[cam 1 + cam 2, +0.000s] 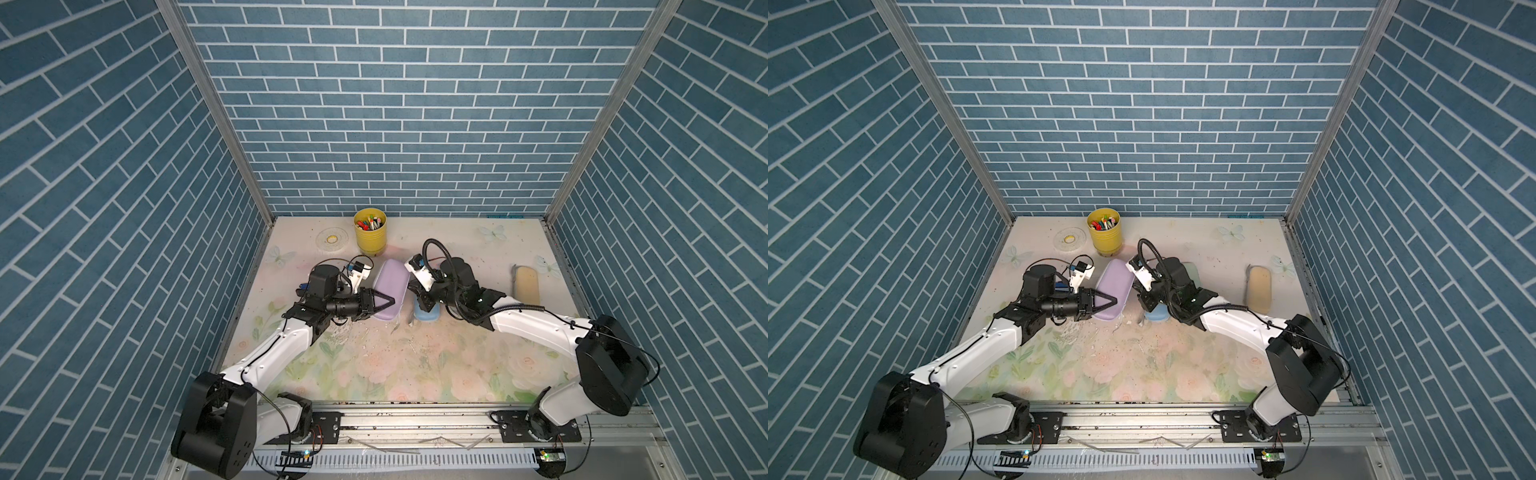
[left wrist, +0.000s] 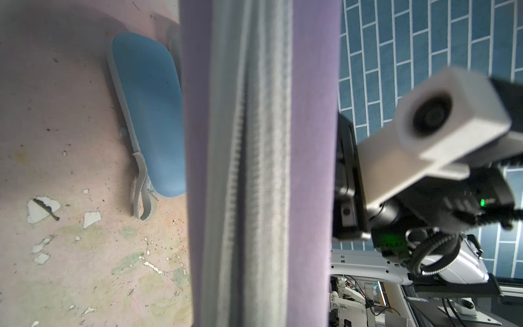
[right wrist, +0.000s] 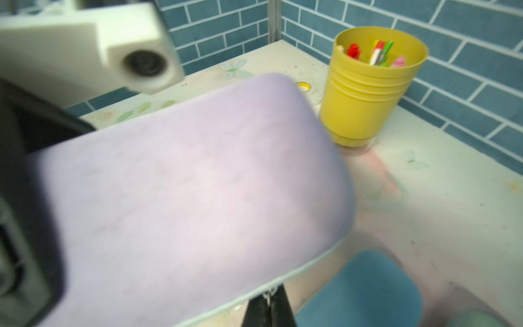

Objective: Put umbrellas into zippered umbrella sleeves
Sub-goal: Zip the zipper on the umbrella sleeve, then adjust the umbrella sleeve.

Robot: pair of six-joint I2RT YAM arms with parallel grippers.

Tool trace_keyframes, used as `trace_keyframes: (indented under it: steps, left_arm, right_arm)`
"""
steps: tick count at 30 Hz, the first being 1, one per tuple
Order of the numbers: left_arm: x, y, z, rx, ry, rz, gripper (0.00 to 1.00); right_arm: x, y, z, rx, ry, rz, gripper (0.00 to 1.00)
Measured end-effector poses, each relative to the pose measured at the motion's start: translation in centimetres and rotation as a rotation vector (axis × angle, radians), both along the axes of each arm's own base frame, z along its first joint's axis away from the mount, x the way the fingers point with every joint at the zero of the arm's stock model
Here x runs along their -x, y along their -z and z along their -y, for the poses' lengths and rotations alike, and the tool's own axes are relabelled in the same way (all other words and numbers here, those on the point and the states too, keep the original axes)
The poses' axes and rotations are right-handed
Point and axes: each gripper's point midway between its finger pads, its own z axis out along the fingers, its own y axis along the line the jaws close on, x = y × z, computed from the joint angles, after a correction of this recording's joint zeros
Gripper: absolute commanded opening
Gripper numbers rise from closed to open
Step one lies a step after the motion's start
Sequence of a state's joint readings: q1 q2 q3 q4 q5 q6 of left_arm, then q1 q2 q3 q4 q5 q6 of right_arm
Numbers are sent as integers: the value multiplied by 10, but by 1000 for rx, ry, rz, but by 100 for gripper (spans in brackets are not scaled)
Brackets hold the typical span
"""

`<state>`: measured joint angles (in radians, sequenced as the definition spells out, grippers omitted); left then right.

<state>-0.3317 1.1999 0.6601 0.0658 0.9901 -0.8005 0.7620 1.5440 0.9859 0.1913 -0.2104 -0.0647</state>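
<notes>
The lilac zippered umbrella sleeve [image 1: 390, 286] is held tilted in the air, and my left gripper [image 1: 385, 301] is shut on its near end. Its grey zip edge [image 2: 249, 170] fills the left wrist view. My right gripper [image 3: 268, 304] is shut at that sleeve's right edge, with the small metal zip pull [image 3: 268, 295] pinched between the fingertips. A light blue sleeve [image 1: 426, 314] lies flat below the right gripper. A cream-tan sleeve [image 1: 527, 282] lies at the right. A mint sleeve [image 1: 1194, 272] shows partly behind the right arm. No umbrellas are in view.
A yellow cup of pens [image 1: 370, 235] stands at the back, just beyond the lilac sleeve. A clear disc with a yellow ring [image 1: 331, 239] lies to its left. A small dark blue object [image 1: 303, 286] sits behind the left wrist. Brick-pattern walls enclose three sides.
</notes>
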Motion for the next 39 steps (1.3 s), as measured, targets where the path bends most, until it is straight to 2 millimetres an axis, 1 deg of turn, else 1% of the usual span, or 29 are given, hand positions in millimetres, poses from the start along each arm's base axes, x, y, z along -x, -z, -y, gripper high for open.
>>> trace_keyframes:
  steps: [2,4,7,8,9,11,12,13,14,16,18,20,21,24,27,29,34,36,39]
  left_arm:
    - [4,-1,3,-4,20,17,11]
    - [1,-5,5,-8,19,40,11]
    - [-2,-7,4,-13,9,58,10]
    - [-2,-8,4,-16,12,60,11]
    - [-2,-7,3,-18,14,59,11]
    - [4,-3,3,-25,31,30,13]
    - [6,0,3,-28,38,14,16]
    - [8,4,3,-33,44,-1,18]
    - [9,6,3,-36,50,-12,20]
    - [11,9,4,-35,63,-27,22]
    - [11,10,6,-34,76,-38,25]
    - [11,8,9,-28,93,-36,28]
    - [12,7,11,-25,106,-30,29]
    - [19,1,20,-15,154,-10,32]
    - [26,-4,29,-6,201,10,32]
    - [28,-5,32,-1,221,11,32]
    - [35,-3,32,3,251,-25,31]
    - [37,-4,32,7,268,-36,31]
    - [40,-5,34,21,303,-43,28]
  right_arm:
    - [-22,-10,5,-4,24,33,0]
    - [-28,-15,2,1,10,50,0]
    - [-31,-19,-1,16,-2,52,0]
    - [-31,-18,0,22,-4,45,15]
    - [-30,-16,1,27,-5,35,27]
    - [-32,-10,11,49,27,-2,47]
    - [-34,-8,19,56,50,-23,53]
    - [-37,-7,30,54,83,-61,62]
    - [-41,-8,43,40,119,-104,68]
    - [-45,-14,67,-18,169,-199,76]
    - [-48,-21,81,-98,182,-302,77]
    - [-49,-28,85,-178,166,-411,79]
    - [-46,-32,81,-218,134,-468,79]
    - [-38,-36,57,-291,13,-615,79]
    - [-27,-27,37,-305,-88,-748,78]
    - [-19,-20,28,-291,-125,-820,76]
    - [-10,-13,21,-259,-186,-911,65]
    - [-6,-13,20,-259,-206,-931,64]
    - [-2,-14,18,-254,-232,-943,66]
